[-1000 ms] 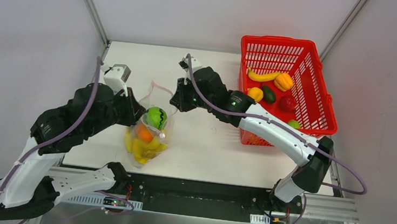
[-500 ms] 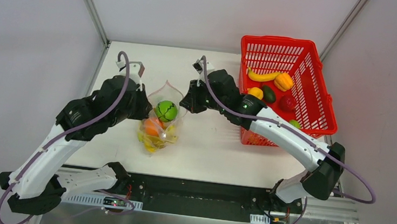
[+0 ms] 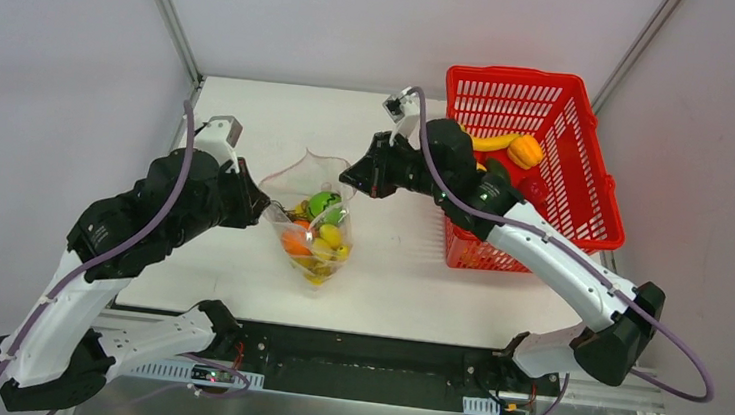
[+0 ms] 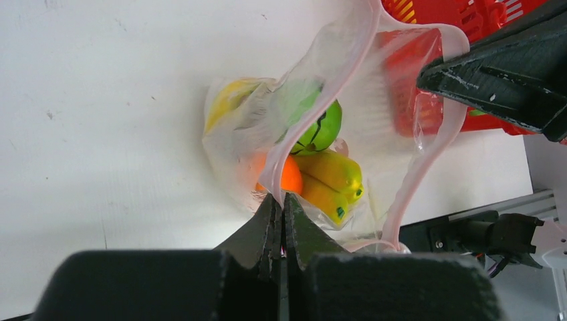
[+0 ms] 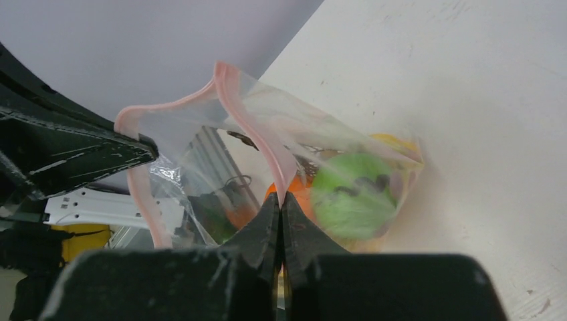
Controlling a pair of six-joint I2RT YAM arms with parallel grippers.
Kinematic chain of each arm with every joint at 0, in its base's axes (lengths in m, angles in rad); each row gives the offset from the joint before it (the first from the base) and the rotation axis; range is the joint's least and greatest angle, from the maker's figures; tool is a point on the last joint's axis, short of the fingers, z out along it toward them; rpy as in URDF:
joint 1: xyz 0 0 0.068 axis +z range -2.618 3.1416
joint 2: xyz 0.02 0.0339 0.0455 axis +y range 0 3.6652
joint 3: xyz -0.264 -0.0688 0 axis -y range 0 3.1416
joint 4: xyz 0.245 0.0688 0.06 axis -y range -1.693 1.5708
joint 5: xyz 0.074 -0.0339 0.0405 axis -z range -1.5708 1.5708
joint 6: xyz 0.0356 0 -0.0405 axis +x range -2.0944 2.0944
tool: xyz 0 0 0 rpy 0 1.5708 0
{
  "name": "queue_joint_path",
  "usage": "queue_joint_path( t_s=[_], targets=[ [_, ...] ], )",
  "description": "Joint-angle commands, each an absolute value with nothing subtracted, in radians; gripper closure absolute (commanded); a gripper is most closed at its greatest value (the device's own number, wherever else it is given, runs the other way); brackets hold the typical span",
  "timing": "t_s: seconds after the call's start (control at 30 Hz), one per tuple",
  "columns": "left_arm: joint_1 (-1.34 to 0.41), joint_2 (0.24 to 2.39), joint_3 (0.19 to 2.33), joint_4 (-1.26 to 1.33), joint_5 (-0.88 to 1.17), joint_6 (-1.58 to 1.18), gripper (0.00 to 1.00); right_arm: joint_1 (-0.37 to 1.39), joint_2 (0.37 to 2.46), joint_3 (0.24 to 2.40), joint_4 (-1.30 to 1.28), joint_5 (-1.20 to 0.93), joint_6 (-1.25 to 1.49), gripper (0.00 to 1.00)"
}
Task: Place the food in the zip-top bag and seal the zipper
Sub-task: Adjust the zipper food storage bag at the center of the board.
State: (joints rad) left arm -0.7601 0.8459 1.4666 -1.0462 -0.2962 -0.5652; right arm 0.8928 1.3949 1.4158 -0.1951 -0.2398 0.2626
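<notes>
The left gripper [image 4: 281, 204] was closed, pinching one end of the zipper [image 4: 334, 79]. The right gripper [image 5: 281, 200] was closed on the opposite end, so the zip-top bag [image 4: 378, 110] hung open-mouthed between them over the middle of the tabletop [image 3: 241, 116], left of centre. Two things looked likely to go wrong. Each pinch caught only a sliver of thin film, so the weight of the load or a pull apart could slip the rim free and spill the food. The two pink lips also bowed wide apart, so pressing them together unaligned would probably leave gaps in the seal. Counted, there were two grippers, one bag, and one red basket [image 3: 595, 202] at the far right corner. The bag held one green ball [image 3: 321, 202], one orange [image 3: 295, 242] and at least two bananas [image 4: 331, 175]. In the basket, one banana [image 3: 495, 140], one orange-yellow pepper [image 3: 525, 149] and one red piece [image 3: 536, 190] showed, and the arm hid most of the rest.
</notes>
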Motion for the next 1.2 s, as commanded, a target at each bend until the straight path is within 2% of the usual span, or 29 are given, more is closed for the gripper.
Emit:
queue_joint_path(
  t_s=[0.0,0.1,0.17,0.27,0.3,0.37,0.43,0.47,0.63,0.77,0.83,0.97,1.07,1.17],
  targets=[
    [-0.767,0.849,1.492,-1.005,-0.299,-0.551,1.0,0.887,1.414,1.427,-0.081,-0.412,0.301,0.99],
    [-0.767,0.858,1.493,-1.012,-0.332,-0.534,1.0,0.884,1.471,1.489,-0.221,-0.285,0.28,0.97],
    [-0.767,0.878,1.496,-1.026,-0.31,-0.536,1.0,0.885,1.486,1.505,-0.293,-0.226,0.248,0.9],
    [-0.767,0.885,1.459,-0.987,-0.277,-0.539,1.0,0.877,1.476,1.52,-0.371,-0.157,0.195,0.84],
    [-0.766,0.885,1.448,-0.971,-0.275,-0.541,1.0,0.872,1.465,1.526,-0.386,-0.155,0.181,0.77],
    [-0.767,0.891,1.436,-0.939,-0.268,-0.532,1.0,0.864,1.426,1.531,-0.401,-0.15,0.157,0.46],
    [-0.767,0.915,1.448,-0.953,-0.275,-0.52,1.0,0.859,1.36,1.527,-0.408,-0.109,0.117,0.28],
    [-0.766,0.925,1.452,-0.963,-0.28,-0.518,1.0,0.856,1.331,1.52,-0.407,-0.08,0.097,0.24],
    [-0.767,0.922,1.399,-0.937,-0.268,-0.523,1.0,0.803,1.167,1.47,-0.42,0.226,0.025,0.19],
    [-0.767,0.904,1.357,-0.903,-0.25,-0.529,1.0,0.643,1.125,1.463,-0.503,0.395,-0.017,0.18],
    [-0.766,0.902,1.346,-0.885,-0.232,-0.529,1.0,0.508,1.136,1.455,-0.548,0.371,-0.004,0.17],
    [-0.766,0.9,1.336,-0.871,-0.221,-0.531,1.0,0.198,1.193,1.406,-0.582,0.172,0.067,0.16],
    [-0.767,0.9,1.333,-0.866,-0.217,-0.526,1.0,0.096,1.264,1.377,-0.573,0.056,0.115,0.16],
    [-0.767,0.902,1.339,-0.868,-0.206,-0.52,1.0,0.076,1.323,1.341,-0.526,-0.023,0.112,0.14]
  ],
)
